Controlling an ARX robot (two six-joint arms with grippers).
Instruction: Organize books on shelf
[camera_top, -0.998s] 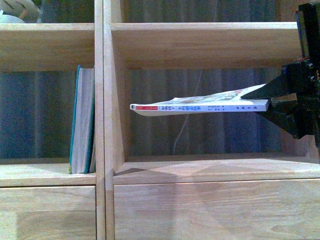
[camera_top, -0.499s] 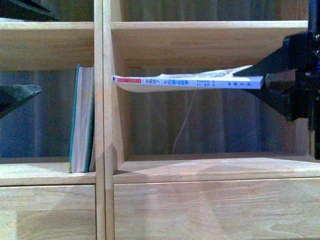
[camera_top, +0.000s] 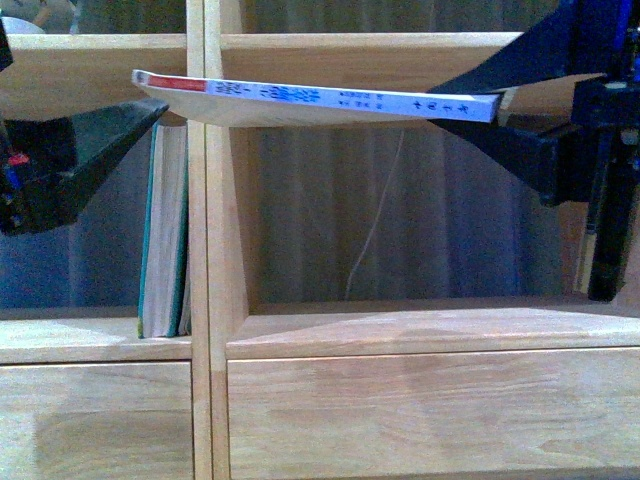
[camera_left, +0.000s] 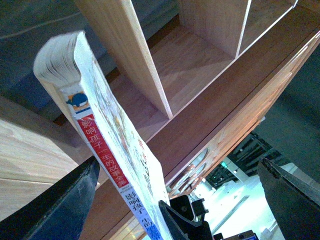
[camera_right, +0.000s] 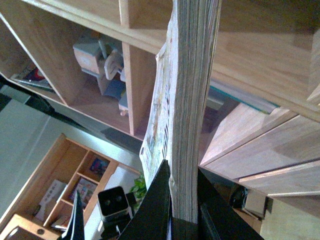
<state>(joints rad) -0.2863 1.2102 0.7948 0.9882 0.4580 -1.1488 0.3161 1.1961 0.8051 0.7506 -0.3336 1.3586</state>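
Note:
My right gripper (camera_top: 480, 108) is shut on one end of the thin paperback book (camera_top: 300, 95) and holds it flat, spine toward me, level with the upper board of the light-wood shelf (camera_top: 400, 335). The book's free end reaches left past the divider. In the right wrist view the fingers (camera_right: 155, 210) clamp the page block (camera_right: 192, 100). My left gripper (camera_left: 175, 205) is open, with the book's free end (camera_left: 100, 140) between its fingers, close to one of them. Its lower finger (camera_top: 90, 140) shows at the left. The teal book (camera_top: 165, 235) stands upright against the divider.
Plain drawer fronts (camera_top: 420, 410) run below the compartments. A white cable (camera_top: 375, 230) hangs behind the right compartment. The vertical divider (camera_top: 215, 250) stands behind the book. The right wrist view shows small objects (camera_right: 105, 60) on another shelf and a second bookcase (camera_right: 65, 200) behind.
The right gripper has lifted the paperback and carried it left, so its free end now crosses the divider. The left gripper has come in from the left around that end.

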